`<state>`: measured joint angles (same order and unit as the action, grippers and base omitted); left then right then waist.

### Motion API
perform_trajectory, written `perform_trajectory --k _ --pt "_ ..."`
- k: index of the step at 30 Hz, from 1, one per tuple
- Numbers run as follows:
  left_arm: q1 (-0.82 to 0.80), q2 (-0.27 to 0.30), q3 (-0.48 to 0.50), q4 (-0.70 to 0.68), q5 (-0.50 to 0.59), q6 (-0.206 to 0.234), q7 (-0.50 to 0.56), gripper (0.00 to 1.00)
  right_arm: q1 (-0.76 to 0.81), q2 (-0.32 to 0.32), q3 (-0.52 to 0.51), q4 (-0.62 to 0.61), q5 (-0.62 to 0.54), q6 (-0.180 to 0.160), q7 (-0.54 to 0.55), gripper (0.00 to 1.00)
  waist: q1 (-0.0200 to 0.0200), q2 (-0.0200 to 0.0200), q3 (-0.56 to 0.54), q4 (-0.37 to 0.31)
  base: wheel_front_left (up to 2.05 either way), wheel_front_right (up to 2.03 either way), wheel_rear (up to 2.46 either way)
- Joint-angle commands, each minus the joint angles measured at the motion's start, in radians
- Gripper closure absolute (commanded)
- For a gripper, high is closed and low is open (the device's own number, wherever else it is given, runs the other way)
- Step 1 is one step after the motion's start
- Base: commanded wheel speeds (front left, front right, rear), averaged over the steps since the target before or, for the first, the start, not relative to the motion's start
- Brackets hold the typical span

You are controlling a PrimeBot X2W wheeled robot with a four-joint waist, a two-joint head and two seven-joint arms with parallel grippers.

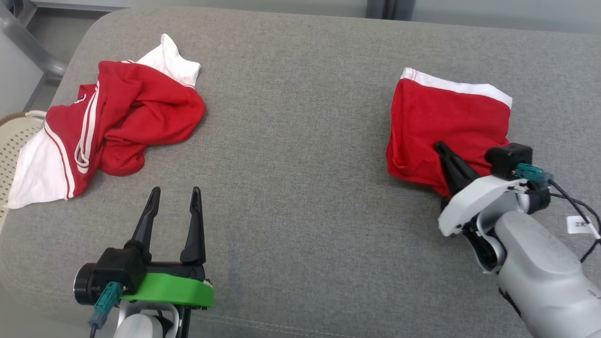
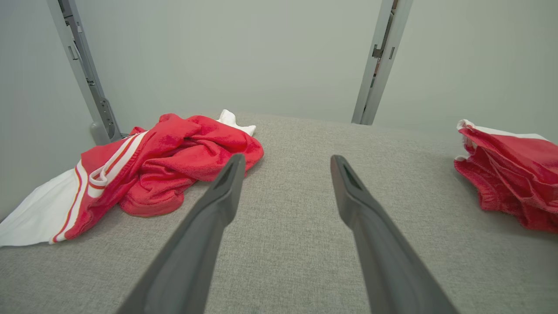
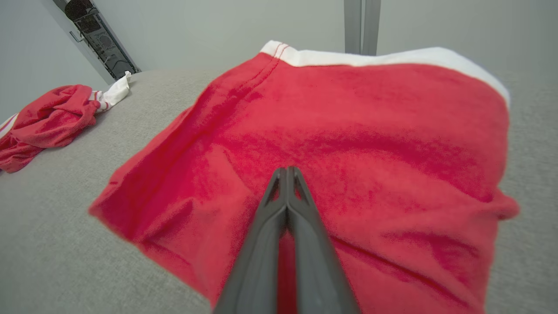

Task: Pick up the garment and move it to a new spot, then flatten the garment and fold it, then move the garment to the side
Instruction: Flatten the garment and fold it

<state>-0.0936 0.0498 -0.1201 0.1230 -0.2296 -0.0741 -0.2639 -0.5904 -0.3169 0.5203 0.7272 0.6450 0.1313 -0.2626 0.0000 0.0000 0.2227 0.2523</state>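
Observation:
A folded red garment with a white band along its far edge lies on the right of the grey padded surface. My right gripper is shut, its fingers lying on the garment's near part. In the right wrist view the closed tips rest over the red cloth, and no fabric shows between them. My left gripper is open over bare surface at the near left, holding nothing. The left wrist view shows its spread fingers, with the folded garment far off to their right.
A crumpled red and white striped garment lies at the far left, and it is in the left wrist view and the right wrist view. A pale woven basket sits past the left edge. Grey frame posts stand behind.

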Motion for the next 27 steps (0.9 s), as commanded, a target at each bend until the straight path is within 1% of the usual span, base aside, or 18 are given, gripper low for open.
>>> perform_trajectory --k 1,8,11,13,19,27 --pt "-0.018 0.002 0.001 -0.001 -0.004 0.005 0.0 0.0 -0.009 0.023 0.014 0.003 -0.013 -0.001 -0.003 1.0 0.0 0.0 0.01 0.011 0.0 0.0 0.0" --pt "-0.035 0.002 -0.019 0.005 -0.013 0.01 -0.001 0.0 -0.043 0.116 0.093 0.032 -0.062 -0.001 -0.003 1.0 0.0 0.0 0.026 0.034 0.0 0.0 0.0" --pt "-0.041 0.002 -0.022 0.007 -0.011 0.012 0.0 0.0 -0.055 0.138 0.096 0.037 -0.077 -0.001 -0.003 1.0 0.0 0.0 0.026 0.034 0.0 0.0 0.0" --pt "-0.039 0.002 -0.019 0.009 -0.005 0.013 0.0 0.0 -0.057 0.145 0.075 0.021 -0.081 -0.001 -0.003 1.0 0.0 0.0 0.022 0.026 0.0 0.0 0.0" --pt "-0.022 0.002 0.01 0.012 0.02 0.005 -0.001 0.0 -0.013 0.113 -0.042 -0.09 -0.124 -0.001 -0.003 1.0 0.0 0.0 -0.009 -0.034 0.0 0.0 0.0" --pt "-0.006 0.002 0.055 0.017 0.048 -0.007 -0.001 0.0 0.107 0.047 -0.211 -0.259 -0.204 -0.001 -0.003 1.0 0.0 0.0 -0.057 -0.126 0.0 0.0 0.0"
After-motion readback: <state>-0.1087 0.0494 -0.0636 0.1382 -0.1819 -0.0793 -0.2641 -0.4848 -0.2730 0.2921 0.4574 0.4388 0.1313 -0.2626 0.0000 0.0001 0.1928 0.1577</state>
